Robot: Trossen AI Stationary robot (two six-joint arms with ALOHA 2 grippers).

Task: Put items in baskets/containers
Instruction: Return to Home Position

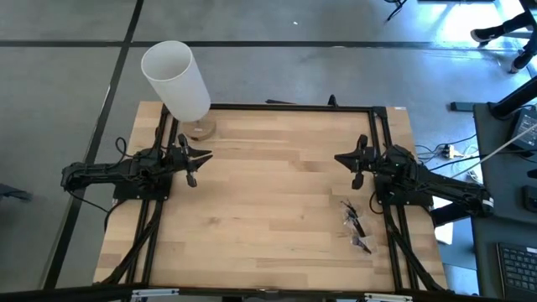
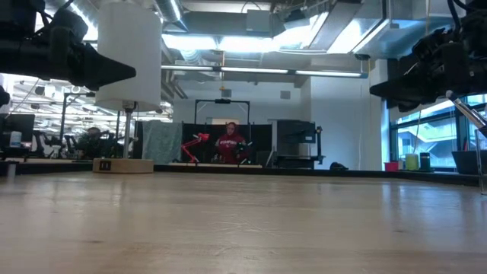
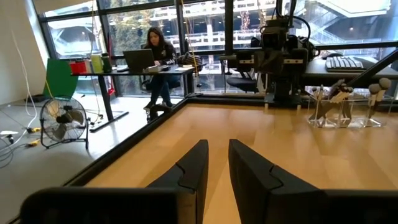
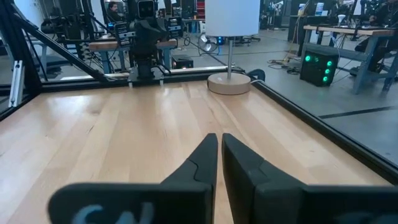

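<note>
A clear see-through container (image 3: 339,112) stands on the table near the right edge, beside the right arm's base. It shows in the high view only as glints with thin dark brushes (image 1: 356,226). In the left wrist view several brushes (image 3: 375,87) stand or lean in it, some pale-headed. My left gripper (image 1: 198,159) hovers over the left side of the table, shut to a narrow slit (image 3: 218,163). My right gripper (image 1: 346,158) hovers opposite it on the right side, shut (image 4: 220,155). The two point at each other. Neither is near the brushes.
A tall white cylinder lamp (image 1: 176,80) on a round wooden base (image 1: 200,128) stands at the far left corner. A black frame (image 1: 294,107) rims the table. People sit beyond the table (image 2: 230,144) (image 3: 158,50). Bare wood (image 1: 277,201) lies between the arms.
</note>
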